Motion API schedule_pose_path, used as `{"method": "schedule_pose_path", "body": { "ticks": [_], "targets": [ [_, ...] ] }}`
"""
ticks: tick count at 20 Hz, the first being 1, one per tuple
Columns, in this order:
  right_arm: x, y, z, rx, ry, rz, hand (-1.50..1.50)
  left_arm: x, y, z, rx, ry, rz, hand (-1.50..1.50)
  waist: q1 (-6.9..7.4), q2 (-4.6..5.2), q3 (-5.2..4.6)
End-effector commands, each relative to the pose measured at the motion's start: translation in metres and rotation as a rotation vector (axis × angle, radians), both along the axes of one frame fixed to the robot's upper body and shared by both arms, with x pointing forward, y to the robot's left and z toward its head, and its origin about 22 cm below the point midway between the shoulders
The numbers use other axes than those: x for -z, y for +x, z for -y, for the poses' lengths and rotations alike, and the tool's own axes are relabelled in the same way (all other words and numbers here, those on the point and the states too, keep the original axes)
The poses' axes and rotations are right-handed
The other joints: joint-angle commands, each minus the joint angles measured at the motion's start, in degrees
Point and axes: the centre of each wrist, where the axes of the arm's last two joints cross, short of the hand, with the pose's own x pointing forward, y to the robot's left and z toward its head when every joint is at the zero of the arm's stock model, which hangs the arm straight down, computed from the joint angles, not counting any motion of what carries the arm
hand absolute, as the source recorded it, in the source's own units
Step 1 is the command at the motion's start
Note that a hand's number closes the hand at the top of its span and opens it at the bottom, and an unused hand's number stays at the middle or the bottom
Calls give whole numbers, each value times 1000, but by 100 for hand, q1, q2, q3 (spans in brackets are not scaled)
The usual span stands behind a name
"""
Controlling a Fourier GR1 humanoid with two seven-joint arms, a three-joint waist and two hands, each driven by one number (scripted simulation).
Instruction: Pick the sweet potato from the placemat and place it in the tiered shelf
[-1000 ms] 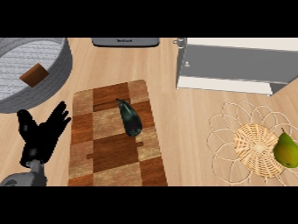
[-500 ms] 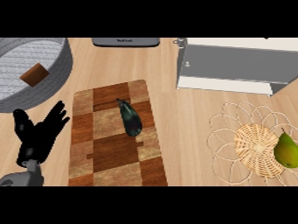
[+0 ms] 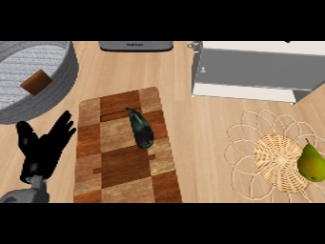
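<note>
The left hand (image 3: 44,147) has shifted slightly at lower left, fingers spread and empty, while the dark elongated sweet potato (image 3: 141,128) lies ungrasped on the checkered wooden placemat (image 3: 126,167), leaving pickup and transfer to the grey tiered shelf (image 3: 263,71) at upper right.

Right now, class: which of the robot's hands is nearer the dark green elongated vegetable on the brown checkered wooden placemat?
Left. The left hand rests open just beyond the checkered wooden placemat's left edge, left of and slightly below the dark green vegetable. The right hand is not in view.

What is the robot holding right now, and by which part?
Nothing is held. The left hand is open beside the placemat, apart from the dark vegetable lying on it. The right hand is out of view.
</note>
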Motion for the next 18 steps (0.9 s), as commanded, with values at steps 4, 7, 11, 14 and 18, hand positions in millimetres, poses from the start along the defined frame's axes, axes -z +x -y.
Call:
{"method": "schedule_pose_path", "body": {
  "ticks": [4,7,11,14,18],
  "targets": [
    [-7,-28,65,236,78,57,-150,-3,-10,-5,3,-29,-50,0,-28,-3,-22],
    [-29,-50,101,301,161,94,-150,6,-9,-4,-17,1,-48,0,-21,16,-22],
    [2,-71,154,308,221,112,-150,0,-3,-1,-19,-3,-56,0,-55,20,-16],
    [-15,-96,184,258,191,66,-150,12,-10,7,-14,-19,-49,0,-36,23,-20],
    [-10,-119,209,216,200,68,-150,-1,-3,-1,-25,-11,-54,0,-55,10,-20]
  ]
}}
